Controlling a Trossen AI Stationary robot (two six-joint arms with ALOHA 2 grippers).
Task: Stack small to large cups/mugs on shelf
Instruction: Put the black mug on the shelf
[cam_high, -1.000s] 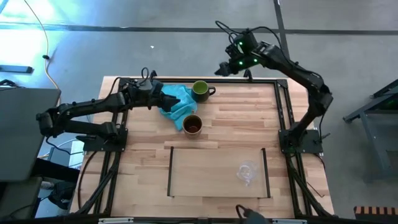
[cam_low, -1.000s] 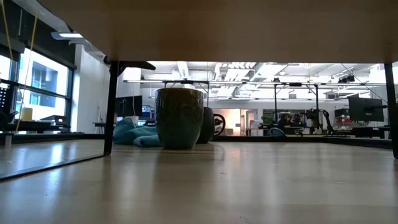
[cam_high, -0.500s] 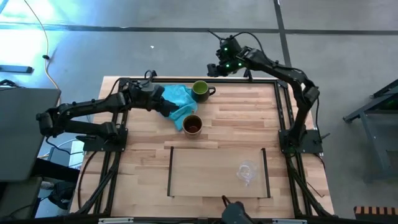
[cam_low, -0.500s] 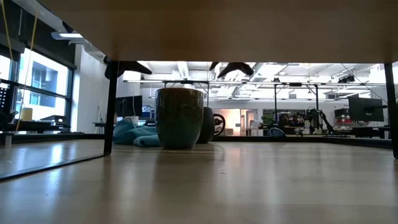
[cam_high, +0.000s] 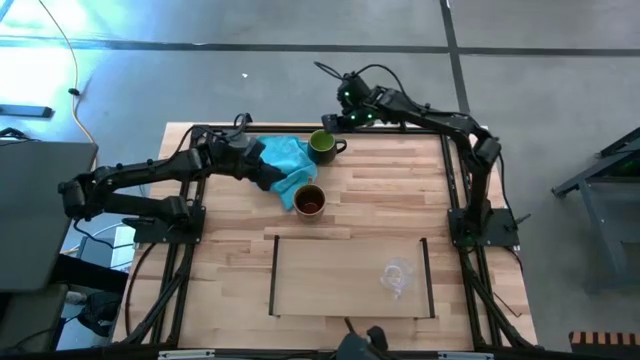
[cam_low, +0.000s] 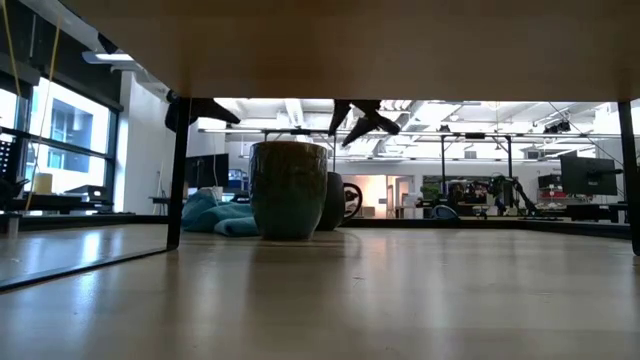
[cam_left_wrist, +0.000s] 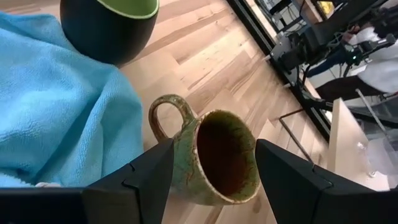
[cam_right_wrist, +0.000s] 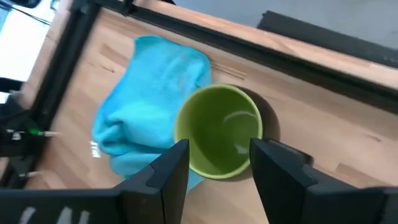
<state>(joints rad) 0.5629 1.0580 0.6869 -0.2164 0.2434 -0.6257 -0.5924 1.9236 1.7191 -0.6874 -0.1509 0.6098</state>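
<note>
The brown mug (cam_high: 310, 201) stands upright on the tabletop beside the turquoise cloth (cam_high: 287, 160). The green mug (cam_high: 322, 146) stands upright near the far edge, at the cloth's right. The clear glass cup (cam_high: 397, 277) rests on the shelf board (cam_high: 330, 285) toward its right. My left gripper (cam_high: 272, 172) is open over the cloth; in the left wrist view (cam_left_wrist: 214, 149) its fingers stand on either side of the brown mug (cam_left_wrist: 217, 162) without touching it. My right gripper (cam_high: 325, 120) is open above the green mug (cam_right_wrist: 219, 130).
A dark metal frame (cam_high: 452, 170) runs around the tabletop's edges. The cloth (cam_left_wrist: 56, 106) lies bunched against both mugs. In the low view the brown mug (cam_low: 288, 188) stands in front of the green mug (cam_low: 334, 200), with my right gripper (cam_low: 358, 118) above them.
My right gripper has swung toward the table's left edge and come down toward the green mug, staying open. My left gripper has moved a little toward the brown mug over the cloth. The mugs and the glass cup have not moved.
</note>
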